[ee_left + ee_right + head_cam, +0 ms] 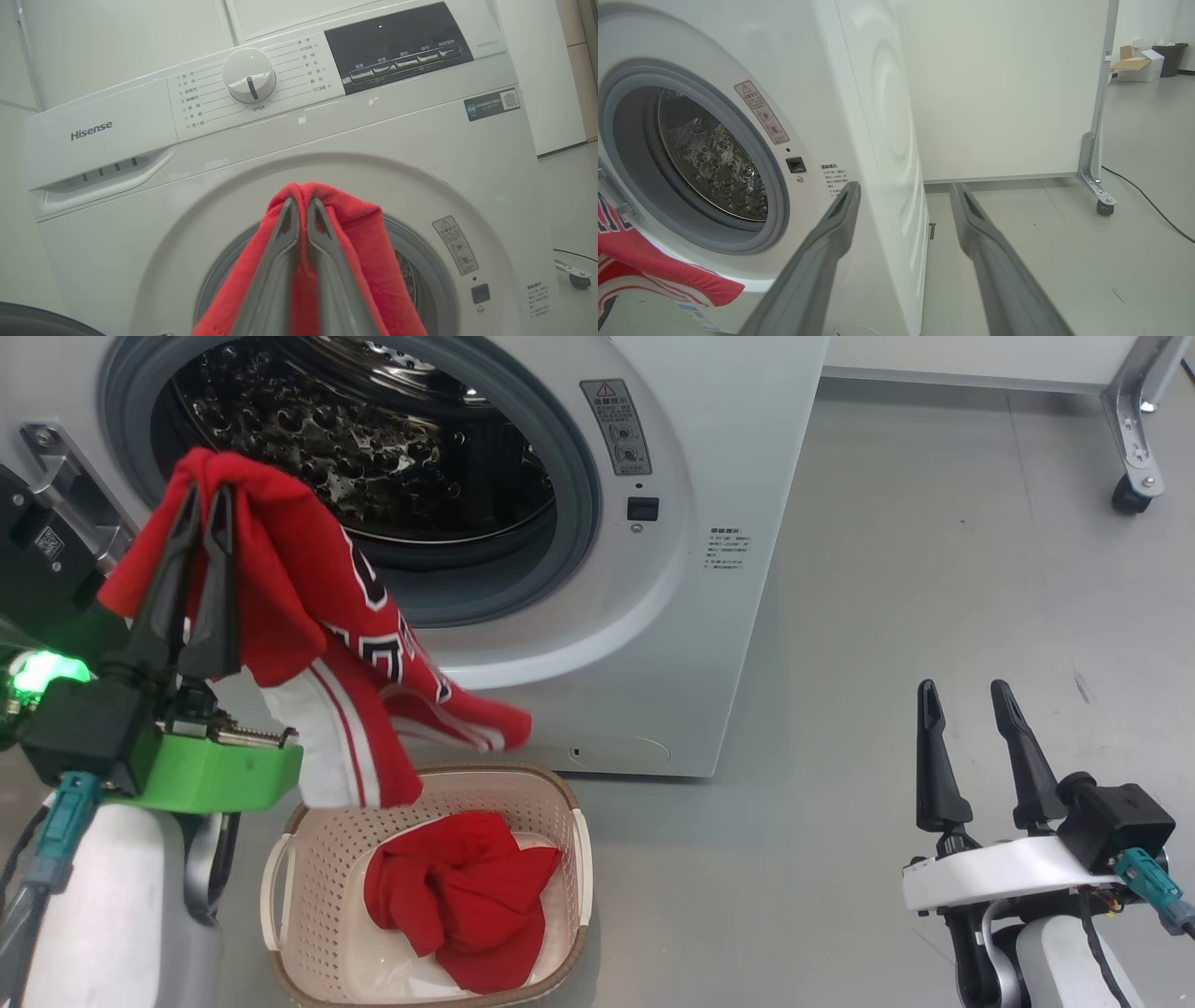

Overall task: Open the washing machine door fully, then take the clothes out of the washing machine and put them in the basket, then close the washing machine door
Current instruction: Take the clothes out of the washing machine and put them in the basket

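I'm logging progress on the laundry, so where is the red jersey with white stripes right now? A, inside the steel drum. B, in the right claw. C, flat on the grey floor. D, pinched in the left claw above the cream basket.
D: the left claw is shut on the red jersey with white stripes and dark numerals, which hangs over the cream perforated plastic basket.

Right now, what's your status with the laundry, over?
Left fingers shut on red jersey, hanging over basket. Right fingers open, empty. One red garment in basket. Nothing blocking the drop.
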